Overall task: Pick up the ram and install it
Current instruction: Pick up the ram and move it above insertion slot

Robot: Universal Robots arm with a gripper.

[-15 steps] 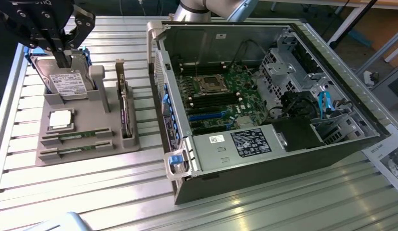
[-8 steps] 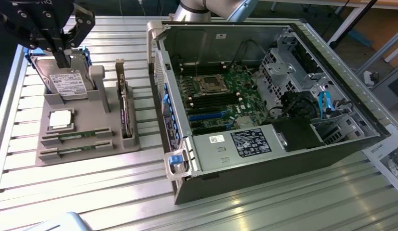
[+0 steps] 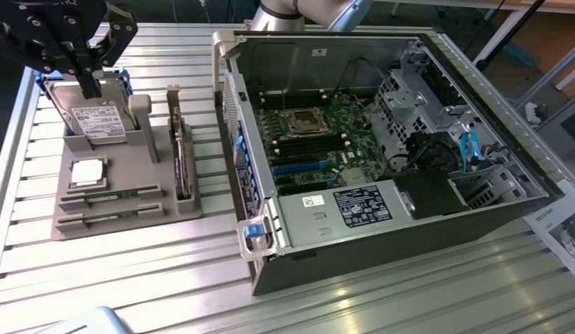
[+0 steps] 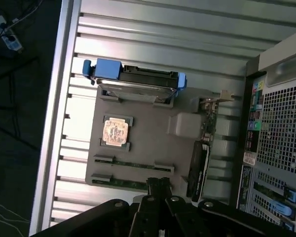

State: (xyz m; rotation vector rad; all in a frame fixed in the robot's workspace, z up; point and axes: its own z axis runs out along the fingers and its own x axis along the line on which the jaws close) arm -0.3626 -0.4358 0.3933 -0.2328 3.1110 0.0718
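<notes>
The exterior view looks obliquely down from high up across the counter, taking in holder and open case. The wrist view faces straight down, nearer; both share holder and case side.

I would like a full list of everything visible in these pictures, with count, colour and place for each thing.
ram: two, green, lying in slots at the holder's near end
hard drive: one, silver with blue frame, at the holder's far end
processor: one, silver, on the holder between hard drive and ram
card: one, dark, upright on the holder's side nearest the case
holder: one, grey, on the table, exterior view's left
case: one, dark, open, exterior view's right
motherboard: one, green, inside the case
table: one, silver slats, under everything
arm: one, grey, behind the case
tool: one, black, shut, above the hard drive
</notes>
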